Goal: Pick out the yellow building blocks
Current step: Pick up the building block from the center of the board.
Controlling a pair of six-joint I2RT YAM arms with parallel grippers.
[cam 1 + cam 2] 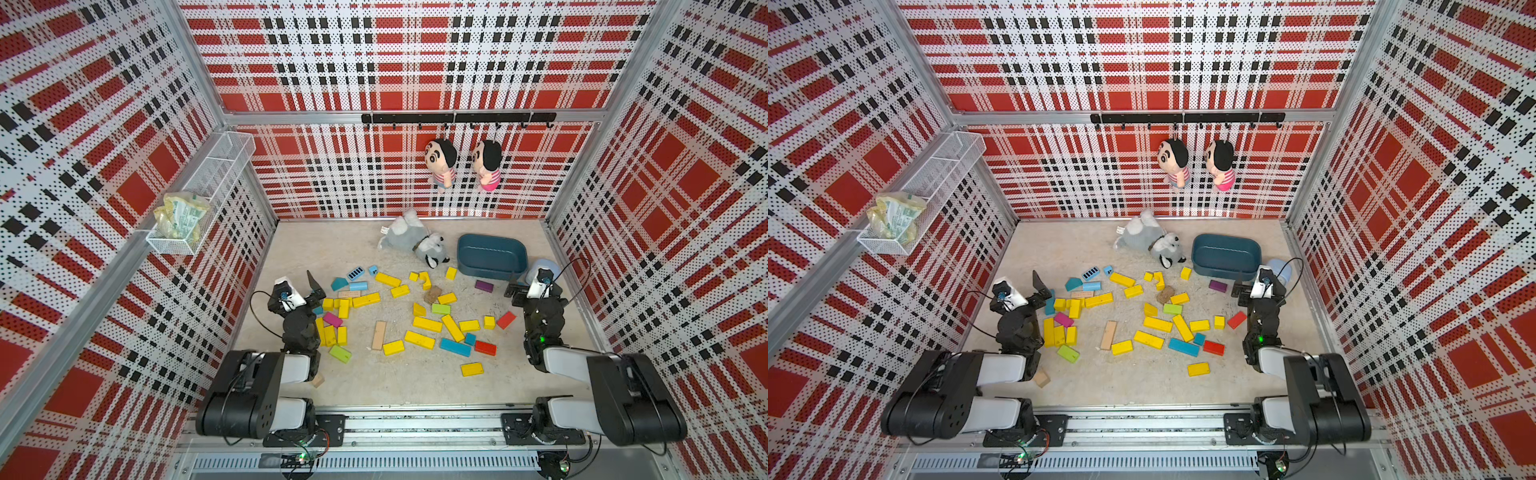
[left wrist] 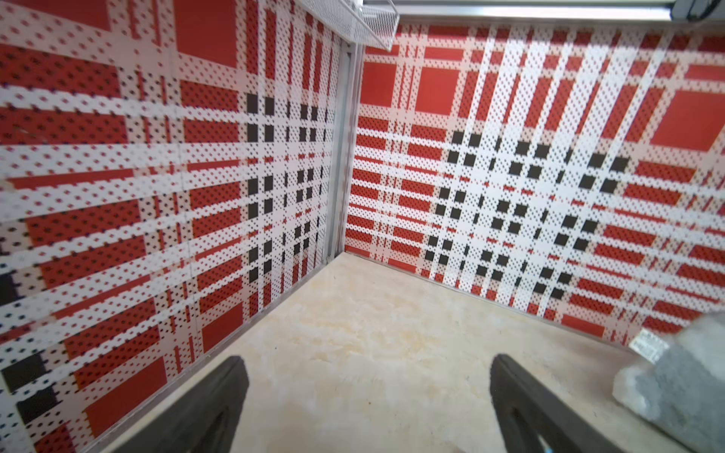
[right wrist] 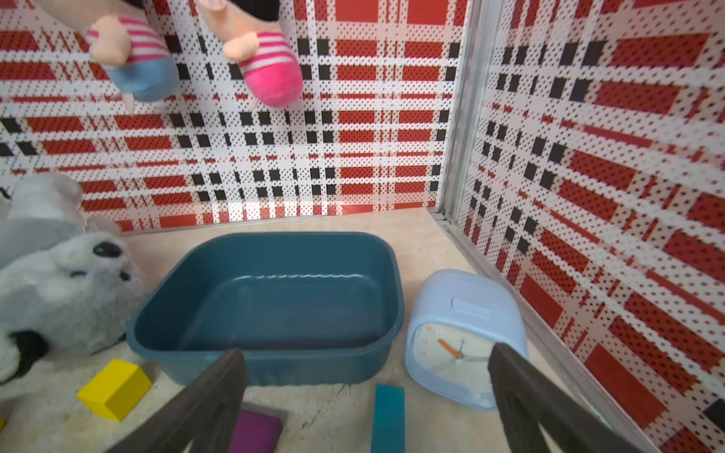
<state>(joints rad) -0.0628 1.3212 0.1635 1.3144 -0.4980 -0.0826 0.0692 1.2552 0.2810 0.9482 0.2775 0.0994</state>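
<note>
Left claw point(image 1: 316, 291) gapes beside yellow building blocks point(image 1: 343, 308).

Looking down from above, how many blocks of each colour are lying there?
yellow building blocks: about 20, some tightly clustered
blue blocks: 7
green blocks: 2
red blocks: 2
pink block: 1
purple block: 1
bare-wood blocks: 4
Total: about 37
</note>
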